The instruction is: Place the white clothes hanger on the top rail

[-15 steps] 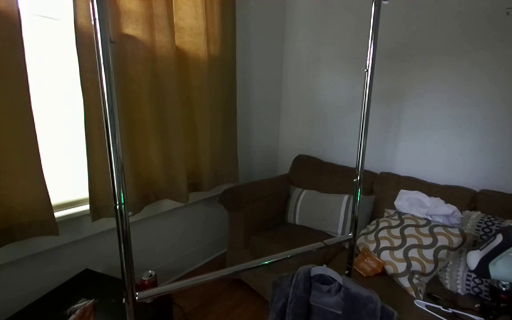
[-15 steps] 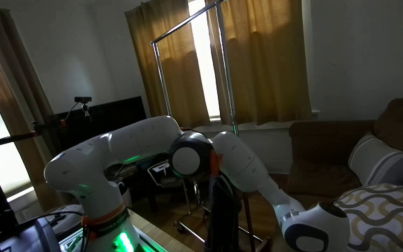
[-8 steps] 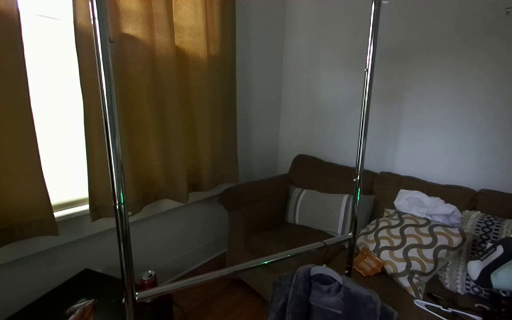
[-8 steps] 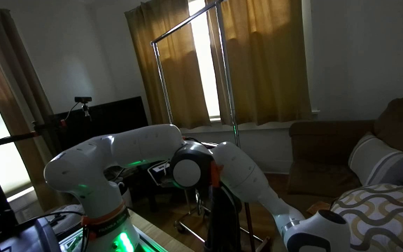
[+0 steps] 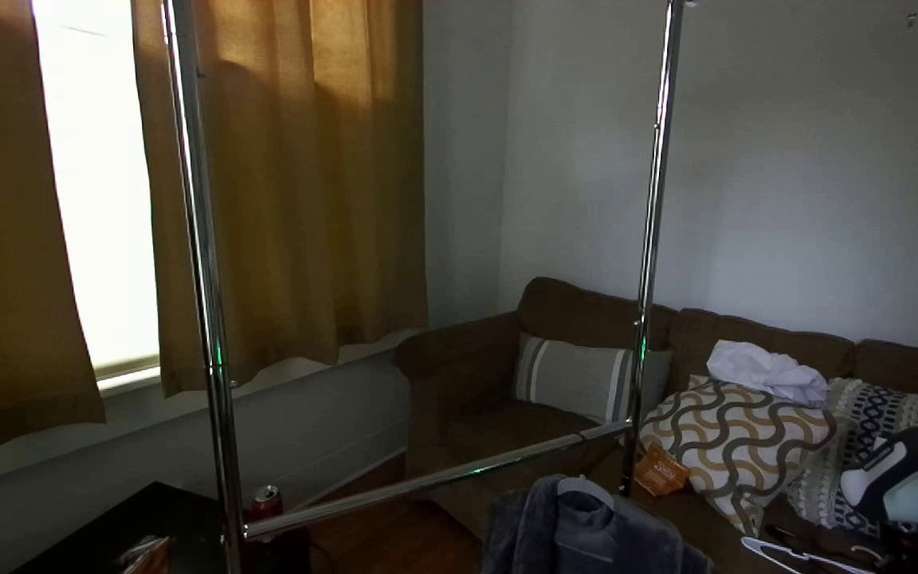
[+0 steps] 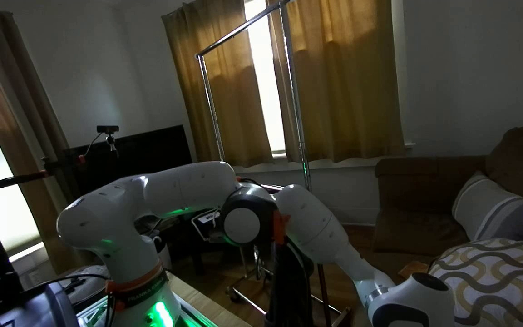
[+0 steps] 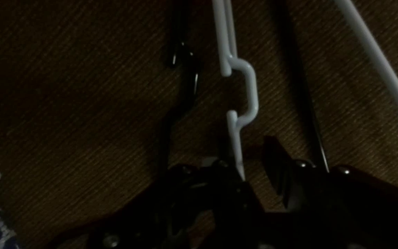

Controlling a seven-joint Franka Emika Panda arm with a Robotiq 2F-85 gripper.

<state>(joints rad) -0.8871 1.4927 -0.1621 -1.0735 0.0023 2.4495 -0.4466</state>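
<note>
Red can (image 5: 267, 504): in an exterior view, stood beside the rack (image 5: 217, 383), contents hidden.
Top rail (image 6: 243, 28): ran high in an exterior view.
White hanger (image 7: 253, 91): in the wrist view, lay on brown fabric (image 7: 81, 103) beside a black hanger (image 7: 194, 83).
Claw (image 7: 249, 152): fingers stood apart, hanger between.

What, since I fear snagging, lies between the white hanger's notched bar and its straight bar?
A thin black rod runs between the notched bar and straight bar, as the wrist view shows.
</note>
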